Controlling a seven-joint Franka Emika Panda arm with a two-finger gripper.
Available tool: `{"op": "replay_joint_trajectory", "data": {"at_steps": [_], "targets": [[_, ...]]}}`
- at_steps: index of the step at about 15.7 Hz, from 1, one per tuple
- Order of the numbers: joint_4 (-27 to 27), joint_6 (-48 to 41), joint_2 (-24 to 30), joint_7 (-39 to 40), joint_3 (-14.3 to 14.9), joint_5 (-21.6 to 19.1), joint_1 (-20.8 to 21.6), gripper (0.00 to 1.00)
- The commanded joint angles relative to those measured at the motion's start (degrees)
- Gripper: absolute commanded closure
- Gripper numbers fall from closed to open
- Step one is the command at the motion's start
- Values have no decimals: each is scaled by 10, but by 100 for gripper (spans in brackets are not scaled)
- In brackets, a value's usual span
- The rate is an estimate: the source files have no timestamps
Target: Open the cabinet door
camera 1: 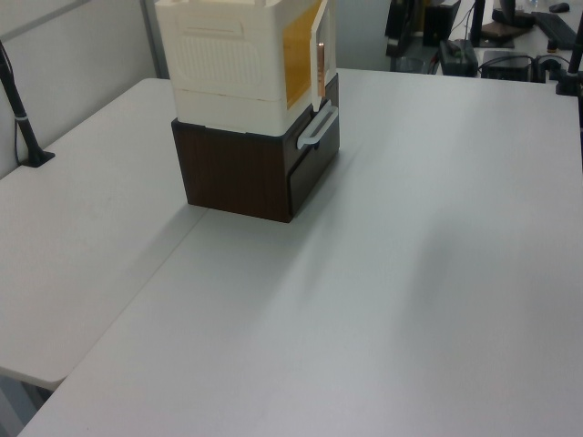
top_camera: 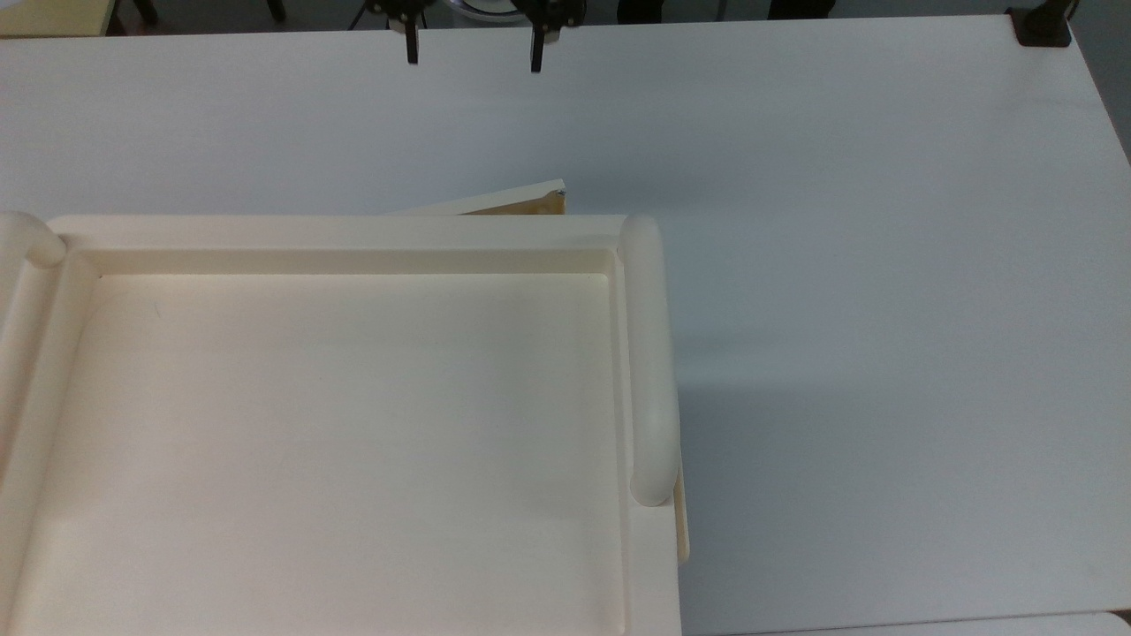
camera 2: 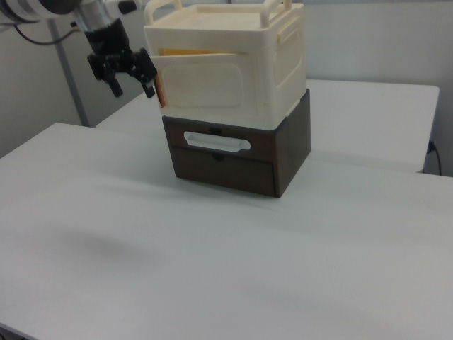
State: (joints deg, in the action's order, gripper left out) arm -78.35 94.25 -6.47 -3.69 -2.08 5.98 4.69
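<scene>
Cabinet (camera 2: pixel 233 71) sits on a dark brown drawer unit (camera 2: pixel 241 159), toward the table's (top_camera: pixel 884 265) far-left corner in the left view. Cabinet door (camera 2: pixel 202 88) stands ajar: in the top view its thin edge (top_camera: pixel 495 202) angles out a little from the cabinet's rim (top_camera: pixel 336 231), free end toward the top view's right; in the left view the tan-yellow inner face (camera 1: pixel 301 55) shows behind the swung panel.

Gripper (camera 2: pixel 126 71) hangs clear of the door, just beside its free edge in the right view, not touching. Fingers (top_camera: pixel 412 49) spread wide, holding nothing; in the top view the two tips lie at the table's far edge, well apart from the door.

Step, as I judge it: door cracked open and let go; task partly done, the opening angle small. Next move probably calls for getting a finger behind the free edge and sweeping it outward along the hinge arc, or else counting this as enough.

Around: white handle (camera 2: pixel 216 142) on the drawer front below the door; rounded side rail (top_camera: pixel 649 371) on the cabinet top; a dark post clamped at the table's left edge in the left view (camera 1: pixel 23 118). Nothing lies in the door's swing path.
</scene>
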Motion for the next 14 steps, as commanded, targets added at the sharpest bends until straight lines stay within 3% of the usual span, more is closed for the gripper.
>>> {"op": "replay_joint_trajectory", "data": {"at_steps": [1, 8, 14], "targets": [[4, 100, 6, 10, 6, -32, -3, 0], [1, 305, -15, 1, 3, -30, 4, 0], [-9, 388, -51, 9, -4, -30, 12, 0]]}}
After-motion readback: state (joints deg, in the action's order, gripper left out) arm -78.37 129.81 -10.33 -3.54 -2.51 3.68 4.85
